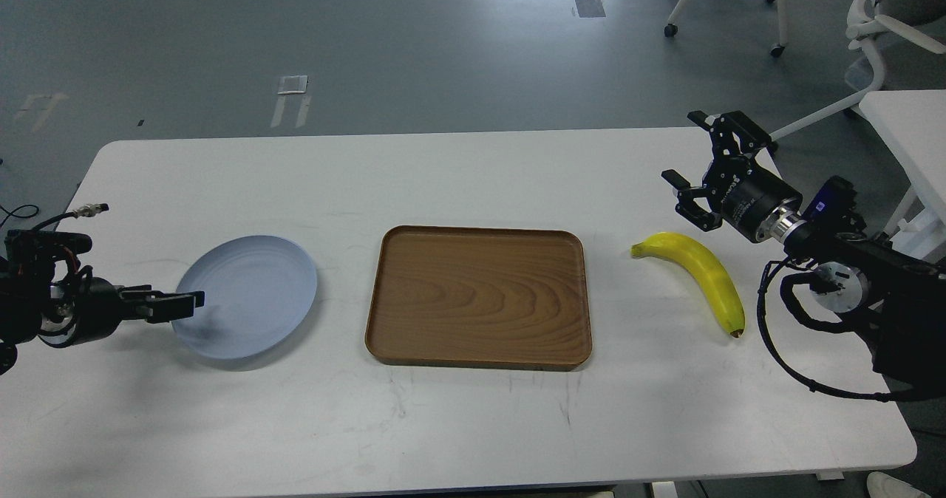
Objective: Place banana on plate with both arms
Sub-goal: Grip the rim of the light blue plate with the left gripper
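The yellow banana (702, 269) lies on the white table at the right, dark tip toward me. The pale blue-grey plate (255, 295) lies at the left. My left gripper (188, 304) is low at the plate's left rim, fingers pointing right and seen edge-on; I cannot tell whether it grips the rim. My right gripper (684, 149) is open and empty, hovering just behind and above the banana's stem end, not touching it.
A brown wooden tray (477, 295) lies between plate and banana. The white table (473, 173) ends beneath my right arm. Office chairs and another white table stand on the floor at the far right.
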### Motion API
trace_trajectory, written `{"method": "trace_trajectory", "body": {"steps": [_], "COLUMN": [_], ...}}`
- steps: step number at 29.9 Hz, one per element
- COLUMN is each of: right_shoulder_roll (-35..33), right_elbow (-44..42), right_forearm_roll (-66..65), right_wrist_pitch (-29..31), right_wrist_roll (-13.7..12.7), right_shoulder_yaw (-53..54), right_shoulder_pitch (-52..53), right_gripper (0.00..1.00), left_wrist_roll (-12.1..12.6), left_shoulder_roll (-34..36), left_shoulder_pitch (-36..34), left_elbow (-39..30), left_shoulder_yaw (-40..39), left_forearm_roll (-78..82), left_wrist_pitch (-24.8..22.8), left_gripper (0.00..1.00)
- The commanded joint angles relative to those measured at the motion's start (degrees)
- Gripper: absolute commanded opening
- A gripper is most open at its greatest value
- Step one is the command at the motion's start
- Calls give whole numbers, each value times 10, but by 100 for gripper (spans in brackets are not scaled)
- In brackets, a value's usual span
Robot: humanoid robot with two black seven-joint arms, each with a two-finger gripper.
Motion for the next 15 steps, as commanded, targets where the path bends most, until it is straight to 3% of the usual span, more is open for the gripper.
{"method": "trace_trajectory", "body": {"steps": [1,2,5,8,15], "right_shoulder_roll": [-1,-1,0,0,-1], "right_elbow": [0,0,0,0,2], "right_forearm_roll": [0,-1,-1,-1,-1], "right_wrist_pitch": [0,0,0,0,0], "right_wrist_roll": [0,0,0,0,0], "right_shoulder_yaw": [0,0,0,0,0], "right_shoulder_pitch": [-1,-1,-3,-3,-3], "right_gripper": [99,99,99,99,99], "left_wrist_roll": [0,0,0,0,0], "left_shoulder_roll": [-1,-1,-1,-1,-1], "left_shoulder_pitch": [0,0,0,1,9], "left_elbow": [2,2,3,3,3], "left_shoulder_yaw": [0,0,0,1,0], "left_forearm_roll": [-7,-7,-19,-27,-29], "left_wrist_pitch": [0,0,1,1,2], "left_gripper": [89,81,77,66,63]}}
